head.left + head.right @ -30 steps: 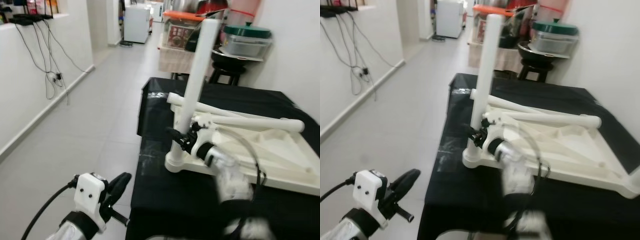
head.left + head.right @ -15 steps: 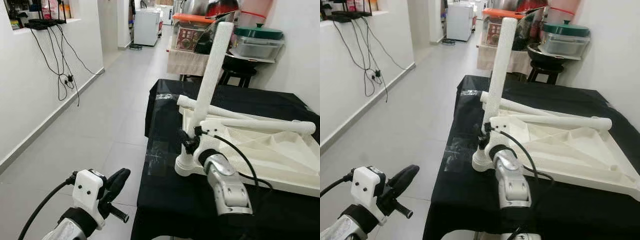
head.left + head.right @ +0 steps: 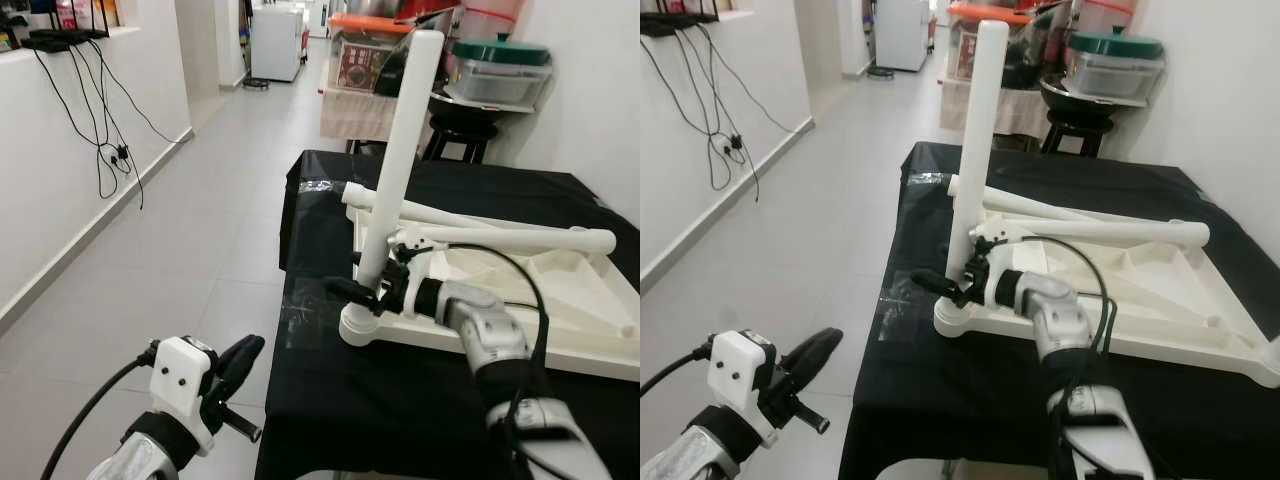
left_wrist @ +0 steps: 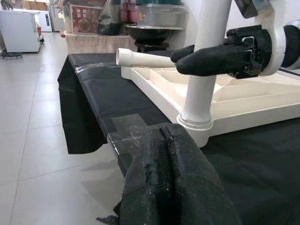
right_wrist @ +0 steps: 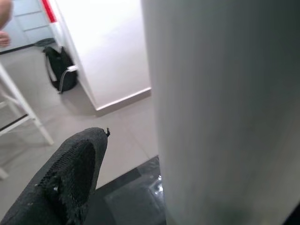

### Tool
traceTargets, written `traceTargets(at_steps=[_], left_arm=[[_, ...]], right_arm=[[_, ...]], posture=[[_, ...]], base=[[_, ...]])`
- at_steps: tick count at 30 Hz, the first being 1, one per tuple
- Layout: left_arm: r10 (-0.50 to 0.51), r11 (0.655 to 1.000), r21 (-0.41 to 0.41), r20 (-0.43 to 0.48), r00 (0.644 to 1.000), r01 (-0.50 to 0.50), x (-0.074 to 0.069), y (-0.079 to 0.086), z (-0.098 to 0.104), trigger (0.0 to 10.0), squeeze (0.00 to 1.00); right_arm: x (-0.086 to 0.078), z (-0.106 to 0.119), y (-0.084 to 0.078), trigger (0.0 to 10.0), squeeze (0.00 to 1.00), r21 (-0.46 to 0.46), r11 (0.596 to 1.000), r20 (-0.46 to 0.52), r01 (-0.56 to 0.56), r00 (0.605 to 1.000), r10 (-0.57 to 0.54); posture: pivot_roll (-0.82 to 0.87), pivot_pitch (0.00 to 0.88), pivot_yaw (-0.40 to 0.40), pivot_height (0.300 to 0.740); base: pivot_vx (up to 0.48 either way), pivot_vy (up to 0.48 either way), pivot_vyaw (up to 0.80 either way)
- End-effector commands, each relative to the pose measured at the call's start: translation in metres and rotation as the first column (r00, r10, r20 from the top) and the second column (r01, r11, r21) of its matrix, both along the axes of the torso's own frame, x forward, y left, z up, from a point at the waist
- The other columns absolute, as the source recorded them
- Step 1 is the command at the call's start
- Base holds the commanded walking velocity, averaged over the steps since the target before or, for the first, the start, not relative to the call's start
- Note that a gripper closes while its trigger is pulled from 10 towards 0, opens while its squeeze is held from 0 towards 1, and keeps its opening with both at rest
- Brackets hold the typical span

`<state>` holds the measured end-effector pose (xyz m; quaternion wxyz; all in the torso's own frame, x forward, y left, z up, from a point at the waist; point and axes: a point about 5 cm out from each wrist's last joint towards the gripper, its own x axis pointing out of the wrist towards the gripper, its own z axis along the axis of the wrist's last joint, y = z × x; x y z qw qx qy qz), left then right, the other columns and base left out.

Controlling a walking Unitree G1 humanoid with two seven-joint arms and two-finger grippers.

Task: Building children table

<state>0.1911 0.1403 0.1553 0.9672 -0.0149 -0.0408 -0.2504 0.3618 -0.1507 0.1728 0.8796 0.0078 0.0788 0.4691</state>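
Now, one white leg [image 3: 397, 160] stands upright in the corner socket of the upturned tabletop [image 3: 520, 300] on the black-draped table [image 3: 330, 380]; two more legs [image 3: 500, 238] lie loose across it, unfitted. My right gripper [image 3: 372, 290] straddles the standing leg, fingers apart. My left gripper [image 3: 235, 372] hangs low, closed.

Shows a broad white cylindrical plastic table leg [image 5: 220, 108] very close, with one black textured gripper finger [image 5: 65, 180] just beside it. Takes in, beyond these, a grey tiled floor [image 5: 70, 126], a white wall [image 5: 103, 42] and a black bag [image 5: 61, 70] at its foot. Catches a strip of black table covering [image 5: 126, 201] near the leg's base.
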Motion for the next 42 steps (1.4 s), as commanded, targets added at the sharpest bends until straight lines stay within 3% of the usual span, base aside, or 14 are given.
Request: traceTargets(at_steps=[1, 3, 4, 11, 19, 20, 22, 23, 24, 27, 37, 38, 39, 42], left_arm=[[-0.001, 1.0, 0.0, -0.016, 1.0, 0.001, 0.001, -0.001, -0.004, 10.0, 0.0], [-0.002, 1.0, 0.0, -0.017, 1.0, 0.002, 0.0, -0.001, -0.003, 10.0, 0.0], [-0.003, 1.0, -0.001, -0.018, 1.0, 0.003, 0.0, -0.001, -0.003, 10.0, 0.0], [-0.003, 1.0, -0.002, -0.018, 1.0, 0.003, -0.001, -0.002, -0.003, 10.0, 0.0], [-0.003, 1.0, -0.003, -0.015, 1.0, 0.003, -0.001, -0.002, -0.002, 10.0, 0.0], [-0.002, 1.0, -0.003, -0.015, 1.0, 0.002, -0.002, -0.002, -0.002, 10.0, 0.0], [-0.002, 1.0, -0.003, -0.015, 1.0, 0.002, -0.002, -0.002, -0.002, 10.0, 0.0], [-0.002, 1.0, -0.003, -0.014, 1.0, 0.002, -0.003, -0.001, -0.001, 10.0, 0.0], [-0.002, 1.0, -0.003, -0.014, 1.0, 0.002, -0.003, -0.001, -0.001, 10.0, 0.0], [0.0, 1.0, -0.003, -0.014, 1.0, 0.0, -0.003, 0.001, -0.001, 10.0, 0.0], [0.002, 1.0, -0.003, -0.012, 1.0, -0.002, -0.001, -0.001, -0.001, 10.0, 0.0], [0.003, 1.0, -0.004, -0.011, 1.0, -0.003, -0.001, -0.001, -0.001, 10.0, 0.0], [0.002, 1.0, -0.004, -0.011, 1.0, -0.002, 0.0, -0.001, -0.001, 10.0, 0.0], [0.0, 1.0, -0.005, -0.011, 1.0, 0.0, 0.0, -0.001, -0.002, 10.0, 0.0]], right_arm=[[0.001, 0.0, 0.003, 10.0, 0.0, 0.001, 0.999, -0.01, -0.043, 0.999, 0.043], [0.003, 0.001, 0.0, 10.0, 0.0, 0.018, 0.999, -0.028, -0.05, 0.998, 0.051], [0.004, 0.002, -0.003, 0.0, 0.0, 0.048, 0.995, -0.063, -0.086, 0.994, 0.089], [0.006, 0.002, -0.006, 0.0, 0.0, 0.054, 0.994, -0.051, -0.099, 0.993, 0.102], [0.012, -0.004, -0.017, 0.0, 0.0, -0.018, 0.983, 0.021, 0.181, 0.983, -0.18], [0.013, -0.01, -0.017, 0.0, 0.0, -0.054, 0.921, 0.043, 0.385, 0.923, -0.383], [0.013, -0.01, -0.017, 0.0, 0.0, -0.054, 0.921, 0.043, 0.385, 0.923, -0.383], [0.01, -0.012, -0.022, 0.0, 0.0, -0.025, 0.745, 0.06, 0.666, 0.745, -0.664], [0.01, -0.012, -0.022, 0.0, 0.0, -0.025, 0.745, 0.06, 0.666, 0.745, -0.664], [-0.027, -0.024, -0.001, 0.0, 0.0, -0.009, 0.594, 0.101, 0.804, 0.592, -0.8], [-0.024, -0.026, 0.001, 0.0, 0.0, 0.007, 0.596, 0.085, 0.803, 0.594, -0.8], [-0.023, -0.027, 0.003, 10.0, 0.0, -0.013, 0.606, 0.096, 0.796, 0.604, -0.791], [-0.022, -0.026, 0.005, 10.0, 0.78, -0.017, 0.634, 0.098, 0.773, 0.632, -0.769], [-0.021, -0.022, 0.008, 10.0, 1.0, -0.014, 0.667, 0.09, 0.745, 0.665, -0.741]], posture=[[0.04, 0.0, -0.102, 0.74], [0.04, 0.0, -0.1, 0.74], [0.04, 0.0, -0.099, 0.74], [0.04, 0.0, -0.101, 0.74], [0.03, 0.0, -0.108, 0.74], [0.03, 0.0, -0.118, 0.74], [0.03, 0.0, -0.118, 0.74], [0.03, 0.0, -0.115, 0.74], [0.03, 0.0, -0.115, 0.74], [0.01, 0.002, -0.093, 0.74], [0.02, 0.0, -0.105, 0.74], [0.01, 0.0, -0.105, 0.74], [0.01, 0.0, -0.102, 0.74], [0.01, 0.0, -0.1, 0.74]], base=[[0.0, 0.0, 0.0], [0.0, 0.0, 0.0], [0.0, 0.0, 0.0], [0.0, 0.0, 0.0], [0.0, 0.0, 0.0], [0.0, 0.0, 0.0], [0.0, 0.0, 0.0], [0.0, 0.0, 0.0], [0.0, 0.0, 0.0], [0.0, 0.0, 0.0], [0.0, 0.0, 0.0], [0.0, 0.0, 0.0], [0.0, 0.0, 0.0], [0.0, 0.0, 0.0]])
